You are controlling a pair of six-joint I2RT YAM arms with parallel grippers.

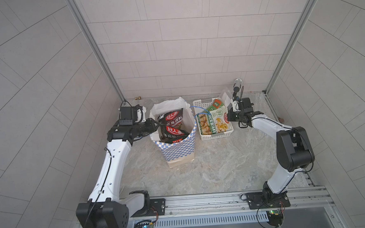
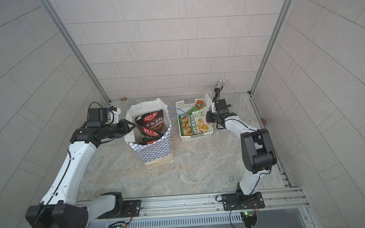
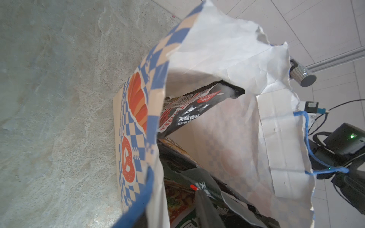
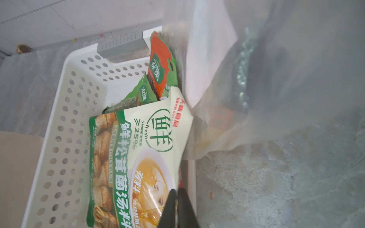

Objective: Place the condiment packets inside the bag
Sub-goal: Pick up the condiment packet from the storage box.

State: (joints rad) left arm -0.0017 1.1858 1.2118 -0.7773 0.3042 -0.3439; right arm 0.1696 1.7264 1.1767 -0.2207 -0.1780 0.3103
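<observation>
Right end effector (image 4: 177, 197) was closed narrow at the edge of the cream packet (image 4: 138, 158); a grip could not be confirmed. Left end effector (image 1: 157, 127) stood partly parted at the bag (image 1: 179, 151) rim, its tips just beside the black packets (image 1: 173, 119) leaning inside the bag. The cream packet lay in the basket (image 1: 218, 135), partly over green packets (image 4: 160, 67). Bag and basket stood side by side on the surface (image 1: 222, 163).
</observation>
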